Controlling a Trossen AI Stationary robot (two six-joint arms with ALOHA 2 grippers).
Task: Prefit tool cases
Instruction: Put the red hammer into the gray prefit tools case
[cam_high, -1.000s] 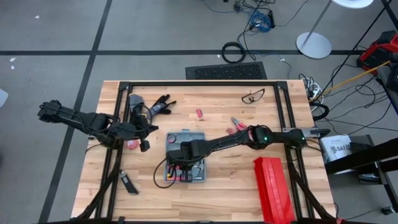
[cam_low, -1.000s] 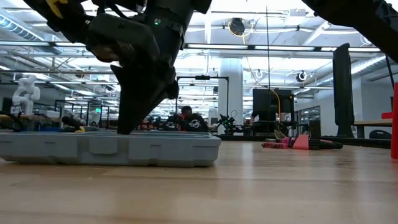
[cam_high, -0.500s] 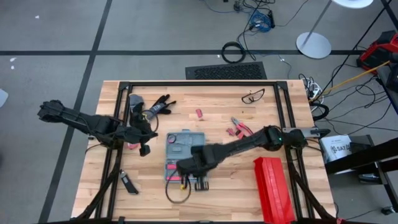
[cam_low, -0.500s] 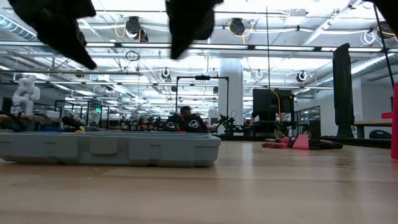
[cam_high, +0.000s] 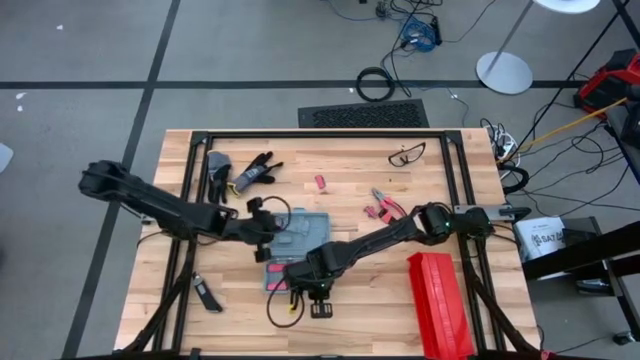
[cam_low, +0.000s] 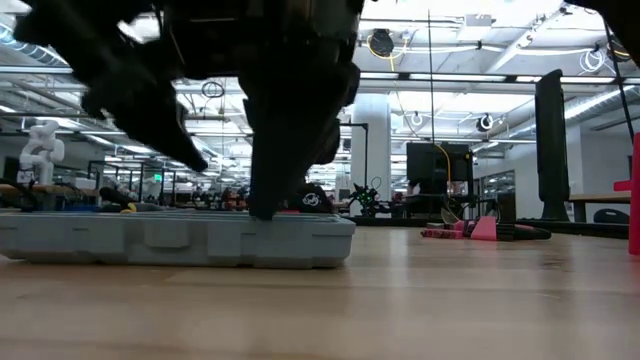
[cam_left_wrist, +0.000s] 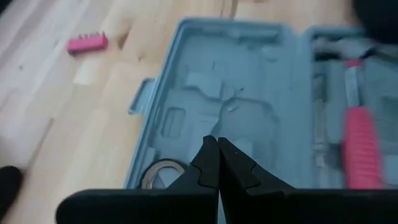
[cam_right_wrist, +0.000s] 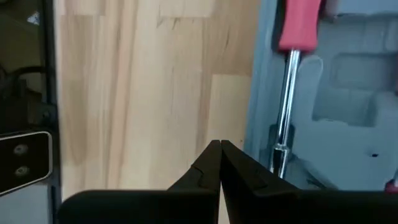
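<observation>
The tool case (cam_high: 300, 228) lies open and flat on the wooden table, blue-grey, with grey moulded slots. A red-handled hammer (cam_left_wrist: 357, 143) and a red-handled screwdriver (cam_right_wrist: 289, 93) lie in its near half. My left gripper (cam_left_wrist: 217, 149) is shut and slants down above the case's far half, clear of it in the low view (cam_low: 190, 160). My right gripper (cam_right_wrist: 219, 149) is shut and points steeply down at the case's near rim, toward its right end. Its tips are over bare wood beside the rim (cam_right_wrist: 258, 124). My right gripper's shut tips (cam_low: 265, 208) reach down to the height of the case's top rim. Whether they touch the case I cannot tell. My left gripper touches nothing.
A long red ribbed box (cam_high: 440, 300) stands at the near right. Pink pliers (cam_high: 385, 208), a pink bit holder (cam_high: 320, 182), safety glasses (cam_high: 407, 154), black gloves (cam_high: 255, 168) and a dark knife (cam_high: 208, 295) lie around the case. Black frame rails (cam_high: 190, 190) border the table.
My left gripper has gone down and toward the table's right edge, from beside the case to above its far half. My right gripper has lifted off the case's middle, gone toward the near edge and come down again at the case's near rim.
</observation>
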